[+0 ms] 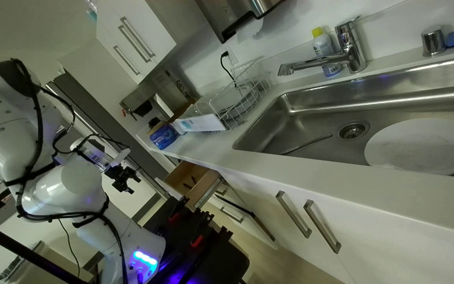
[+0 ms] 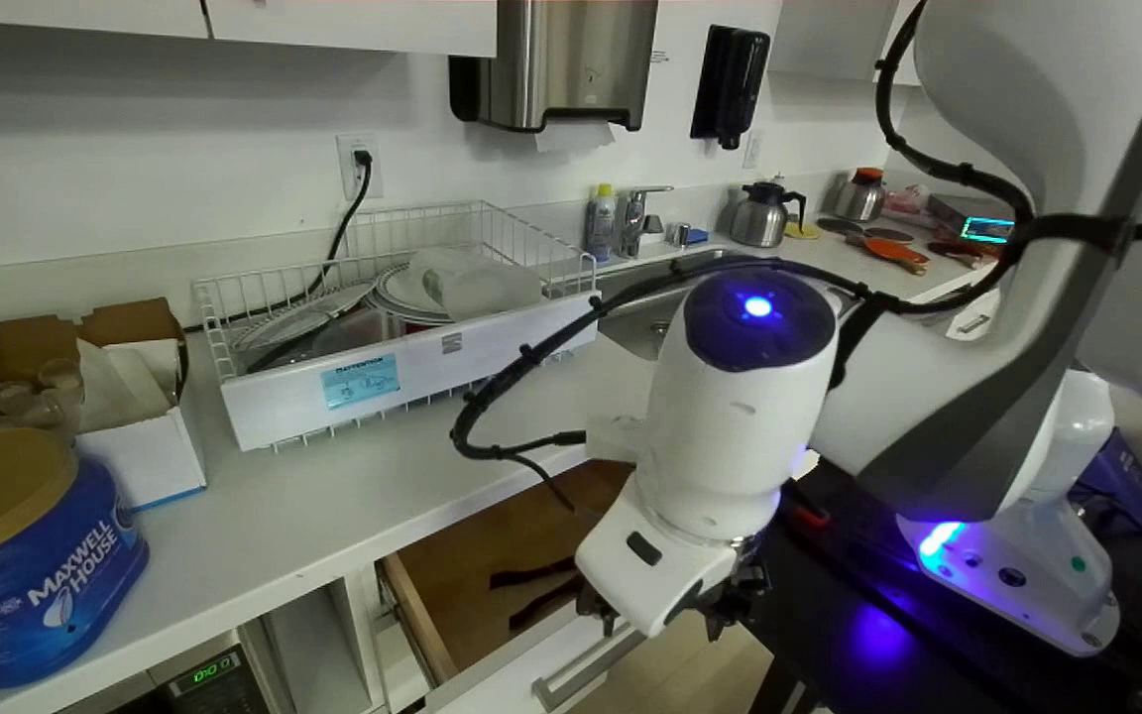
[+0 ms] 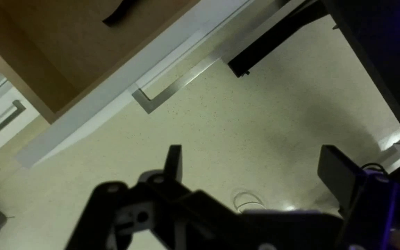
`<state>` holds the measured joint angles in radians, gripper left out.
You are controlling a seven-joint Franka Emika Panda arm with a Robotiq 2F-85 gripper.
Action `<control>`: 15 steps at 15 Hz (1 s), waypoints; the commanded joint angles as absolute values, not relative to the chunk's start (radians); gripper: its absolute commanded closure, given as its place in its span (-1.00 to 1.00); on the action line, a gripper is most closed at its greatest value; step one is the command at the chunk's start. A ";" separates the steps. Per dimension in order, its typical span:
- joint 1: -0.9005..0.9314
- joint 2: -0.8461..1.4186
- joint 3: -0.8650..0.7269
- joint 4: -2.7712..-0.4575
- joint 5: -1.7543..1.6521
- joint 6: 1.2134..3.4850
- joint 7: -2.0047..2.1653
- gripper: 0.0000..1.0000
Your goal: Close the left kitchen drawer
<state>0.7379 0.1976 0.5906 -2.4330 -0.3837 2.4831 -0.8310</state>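
Note:
The left kitchen drawer stands open below the counter in both exterior views, with its white front pulled well out; the drawer's brown box also shows in an exterior view. Dark slim items lie inside. In the wrist view the white front edge runs diagonally, and its silver bar handle points over the floor. My gripper is open and empty, outside the drawer front and apart from the handle in the wrist view. It hangs pointing down in an exterior view. The handle's far end is blurred.
The white counter edge overhangs the drawer. A dish rack and a blue coffee tub stand on it. The black robot stand is close to the drawer. Other cabinet fronts with bar handles line the counter.

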 commanded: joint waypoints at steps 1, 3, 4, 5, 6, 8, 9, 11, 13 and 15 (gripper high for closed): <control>0.750 0.268 0.579 -2.435 -0.539 2.562 -0.891 -1.00; 0.756 0.319 0.565 -2.424 -0.635 2.579 -0.927 -1.00; 0.749 0.344 0.564 -2.418 -0.671 2.590 -0.958 -1.00; 0.738 0.365 0.572 -2.415 -0.681 2.581 -1.009 -1.00; 0.741 0.325 0.580 -2.429 -0.644 2.556 -0.939 -1.00; 0.739 0.359 0.577 -2.423 -0.659 2.556 -0.984 -1.00; 0.740 0.366 0.577 -2.420 -0.660 2.556 -0.989 -1.00; 0.740 0.368 0.577 -2.417 -0.660 2.556 -0.998 -1.00; 0.770 0.399 0.544 -2.397 -0.728 2.499 -1.003 -1.00; 0.786 0.432 0.505 -2.397 -0.863 2.549 -1.003 -1.00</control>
